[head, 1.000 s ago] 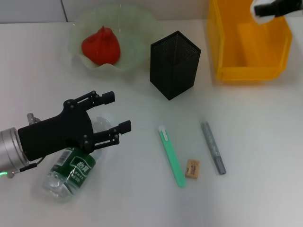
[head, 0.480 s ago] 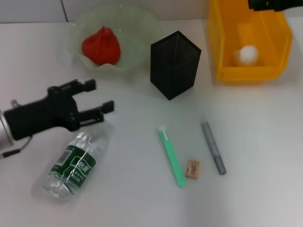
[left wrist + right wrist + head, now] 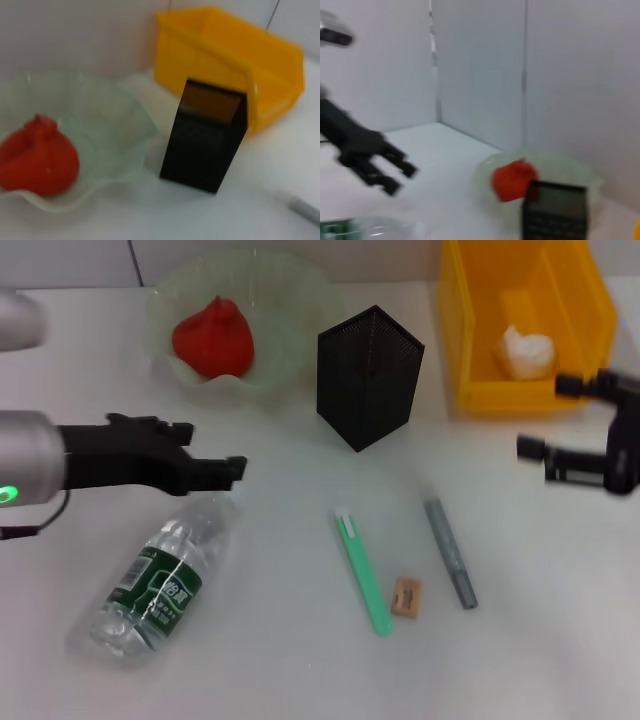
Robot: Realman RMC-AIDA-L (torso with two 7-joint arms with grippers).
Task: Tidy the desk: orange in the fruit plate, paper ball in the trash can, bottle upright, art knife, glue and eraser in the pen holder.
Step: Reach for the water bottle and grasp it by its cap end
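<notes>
Upper-frame orange (image 3: pixel 212 337) and paper ball (image 3: pixel 526 351) are stowed; bottle (image 3: pixel 155 583) lies flat lower left, eraser (image 3: pixel 405 596) unstowed (left gripper (image 3: pixel 215 454) and right gripper (image 3: pixel 545 417) spread, empty).

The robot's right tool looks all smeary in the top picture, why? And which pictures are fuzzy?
Head view: the right tool is smeared, which looks like motion blur, while the pens and eraser stay sharp. Left wrist view: soft all over, with the orange and black holder fuzzy-edged. Right wrist view: also hazy; the left tool is blurred.
</notes>
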